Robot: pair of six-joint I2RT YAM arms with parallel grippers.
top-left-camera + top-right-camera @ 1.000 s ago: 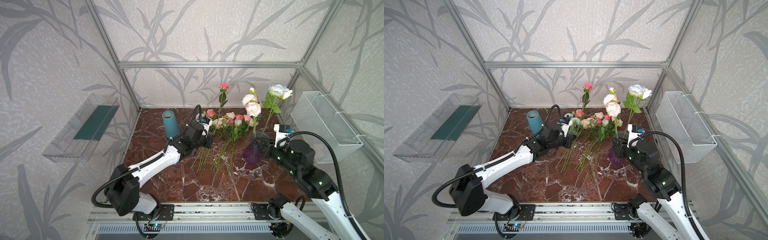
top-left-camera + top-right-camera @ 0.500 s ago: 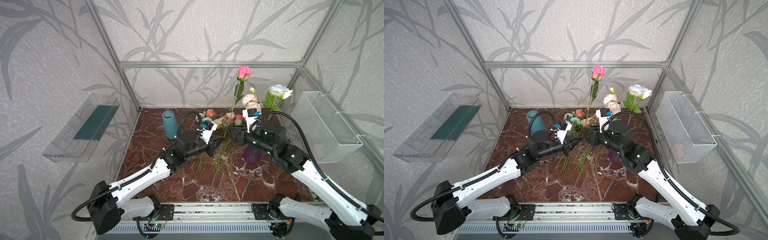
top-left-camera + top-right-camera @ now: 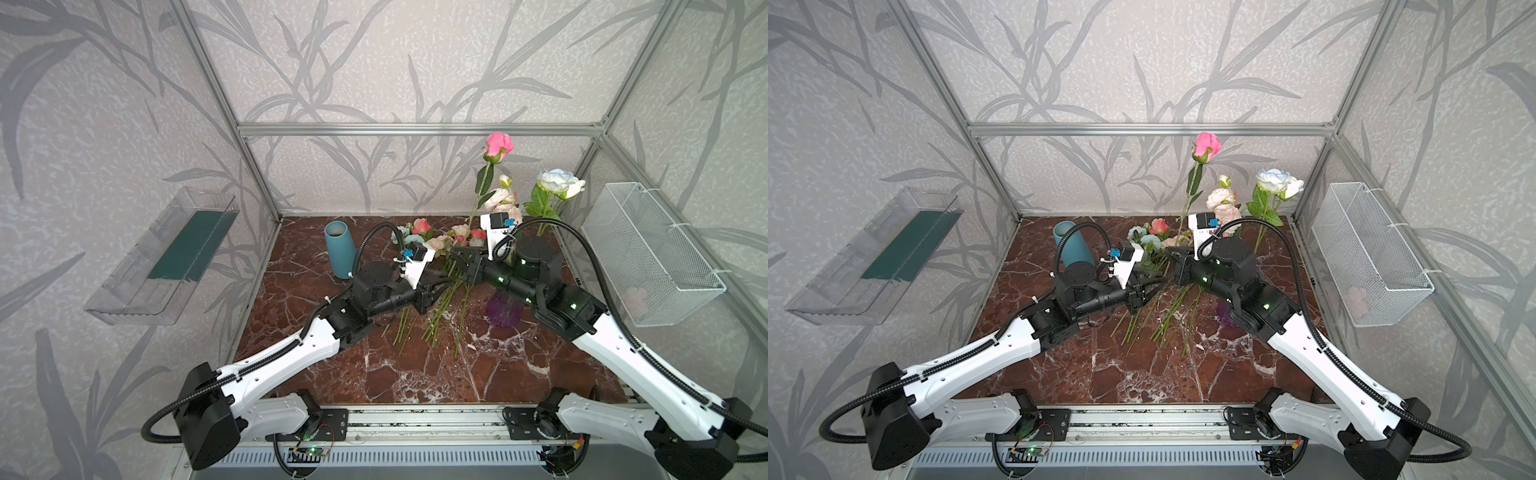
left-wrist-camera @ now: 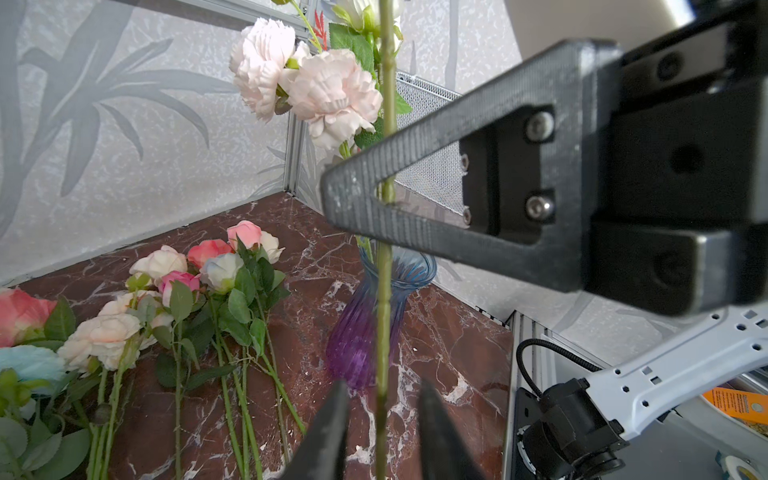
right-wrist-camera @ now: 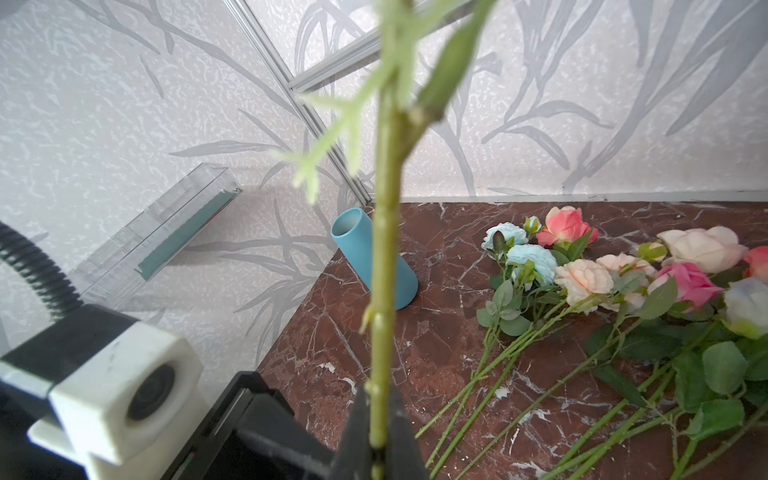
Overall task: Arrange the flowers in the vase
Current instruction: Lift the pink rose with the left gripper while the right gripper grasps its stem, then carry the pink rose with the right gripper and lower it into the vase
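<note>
- Near the middle of the bench, left gripper released: fingers parted on either side of a green stem, a gap showing on each side in the left wrist view.
- Just past it and facing it, right gripper clenched on that same stem, higher up; stem pinched between the closed fingers in the right wrist view.
- Pink rose held upright in that grip, bloom high above both grippers in both top views, lower stem hanging down between the left fingers; off the bench and outside the vase.
- Vase, purple glass with a blue mouth, upright near the right edge of the bench, partly hidden under the right arm; in the left wrist view behind the hanging stem.
- In the vase: pale pink peonies and a white rose with green leaves.
- Loose flowers lying flat across the middle of the bench, stems toward the front edge, pink, coral, cream and pale blue blooms toward the back edge.
- Teal cup upright near the back left corner, apart from the flowers.
- Off the bench: wire basket on the right wall, clear tray on the left wall.
</note>
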